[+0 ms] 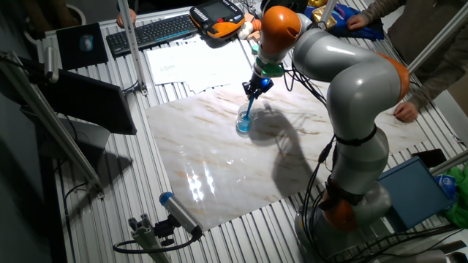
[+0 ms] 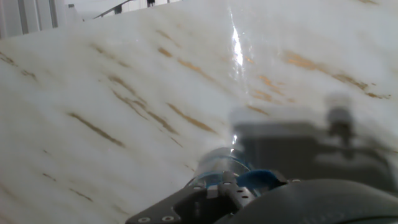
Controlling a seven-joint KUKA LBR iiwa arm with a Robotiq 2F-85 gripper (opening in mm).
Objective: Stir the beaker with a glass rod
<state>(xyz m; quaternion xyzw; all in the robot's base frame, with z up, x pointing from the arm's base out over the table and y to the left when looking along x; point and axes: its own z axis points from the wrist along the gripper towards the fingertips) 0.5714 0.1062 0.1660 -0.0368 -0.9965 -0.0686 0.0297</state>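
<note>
The beaker is a small clear glass with blue liquid, standing upright on the marble slab near its far middle. My gripper hangs just above it and to its right, part open at the top of the glass rod. The thin blue rod slants down and to the left, with its lower end inside the beaker. In the hand view the beaker shows low in the frame, just beyond the gripper body. The rod's tip inside the glass is hard to make out there.
A blue-capped grey cylinder lies at the slab's near left corner. Papers, a keyboard and an orange pendant lie behind the slab. A person's hand rests at the right, and a blue tablet sits lower right.
</note>
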